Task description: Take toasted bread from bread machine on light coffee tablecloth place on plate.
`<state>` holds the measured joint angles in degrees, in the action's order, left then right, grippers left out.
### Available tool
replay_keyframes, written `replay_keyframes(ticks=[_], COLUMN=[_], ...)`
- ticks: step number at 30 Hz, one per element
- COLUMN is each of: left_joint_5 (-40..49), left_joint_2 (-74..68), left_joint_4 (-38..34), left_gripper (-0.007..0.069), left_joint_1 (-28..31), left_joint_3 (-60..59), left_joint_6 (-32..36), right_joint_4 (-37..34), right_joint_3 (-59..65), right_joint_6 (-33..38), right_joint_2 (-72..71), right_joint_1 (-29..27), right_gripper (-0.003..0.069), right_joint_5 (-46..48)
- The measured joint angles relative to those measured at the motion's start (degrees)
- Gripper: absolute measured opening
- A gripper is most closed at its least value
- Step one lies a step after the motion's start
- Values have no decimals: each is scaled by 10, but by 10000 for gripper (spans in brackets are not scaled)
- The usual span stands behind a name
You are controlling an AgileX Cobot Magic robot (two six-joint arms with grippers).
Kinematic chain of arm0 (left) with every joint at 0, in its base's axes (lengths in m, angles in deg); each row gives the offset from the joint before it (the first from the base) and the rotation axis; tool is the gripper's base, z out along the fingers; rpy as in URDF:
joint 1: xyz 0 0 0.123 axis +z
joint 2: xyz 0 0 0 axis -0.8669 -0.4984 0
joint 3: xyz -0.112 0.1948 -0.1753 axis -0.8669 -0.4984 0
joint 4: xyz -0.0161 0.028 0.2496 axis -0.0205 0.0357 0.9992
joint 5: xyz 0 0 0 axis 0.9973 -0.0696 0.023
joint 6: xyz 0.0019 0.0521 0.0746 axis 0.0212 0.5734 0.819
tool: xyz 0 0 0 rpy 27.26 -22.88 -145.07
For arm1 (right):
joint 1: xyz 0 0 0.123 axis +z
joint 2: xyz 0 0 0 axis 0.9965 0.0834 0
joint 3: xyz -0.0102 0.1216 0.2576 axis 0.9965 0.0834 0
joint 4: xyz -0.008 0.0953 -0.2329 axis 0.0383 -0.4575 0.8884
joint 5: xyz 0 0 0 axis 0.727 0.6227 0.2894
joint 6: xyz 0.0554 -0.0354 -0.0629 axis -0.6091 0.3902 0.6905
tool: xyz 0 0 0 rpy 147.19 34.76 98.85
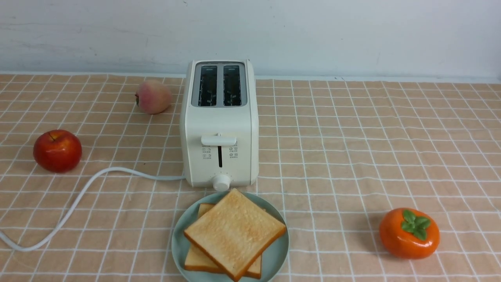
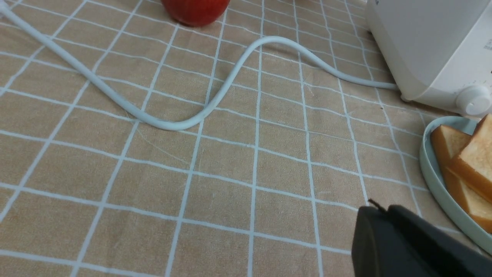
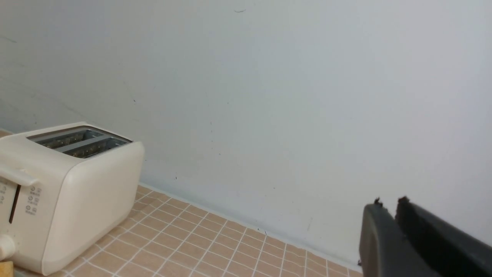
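Two slices of toasted bread lie stacked on the mint-green plate, in front of the cream-white bread machine. Both toaster slots look empty. All stand on the light coffee tablecloth. Neither gripper shows in the front view. In the left wrist view my left gripper is shut and empty, just above the cloth beside the plate and toast. In the right wrist view my right gripper is shut and empty, raised toward the wall, with the toaster off to one side.
The white cord snakes left from the toaster. A red apple sits at the left, a peach left of the toaster, an orange persimmon at the front right. A pale wall backs the table.
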<state>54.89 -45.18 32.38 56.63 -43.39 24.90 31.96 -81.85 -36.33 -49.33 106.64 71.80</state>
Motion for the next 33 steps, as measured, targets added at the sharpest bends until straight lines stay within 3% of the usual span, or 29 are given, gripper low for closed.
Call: replay_keyframes(ticks=[6, 8, 11, 12, 13, 15, 17, 19, 21, 30, 33], left_joint_5=[1, 1, 1, 1, 1, 1, 1, 1, 1, 1, 1], left_joint_2=[0, 0, 0, 0, 0, 0, 0, 0, 0, 0, 0], left_joint_4=[0, 0, 0, 0, 0, 0, 0, 0, 0, 0, 0], left_gripper=[17, 18, 20, 22, 22, 27, 29, 30, 34, 39, 45], left_joint_1=[0, 0, 0, 0, 0, 0, 0, 0, 0, 0, 0], left_joint_3=[0, 0, 0, 0, 0, 0, 0, 0, 0, 0, 0], left_joint_6=[0, 0, 0, 0, 0, 0, 0, 0, 0, 0, 0], right_joint_4=[-16, -71, -177, -263, -274, -431, -486, -608, -666, -710, -720], right_joint_3=[0, 0, 0, 0, 0, 0, 0, 0, 0, 2, 27], right_joint_6=[3, 15, 52, 99, 106, 217, 258, 368, 426, 472, 466], right_joint_2=[0, 0, 0, 0, 0, 0, 0, 0, 0, -4, -32], right_joint_1=[0, 0, 0, 0, 0, 0, 0, 0, 0, -2, -57], right_gripper=[79, 83, 85, 87, 87, 90, 92, 94, 97, 107, 111], right_joint_5=[-2, -22, -52, -75, -78, -93, -93, -84, -73, 8, 36])
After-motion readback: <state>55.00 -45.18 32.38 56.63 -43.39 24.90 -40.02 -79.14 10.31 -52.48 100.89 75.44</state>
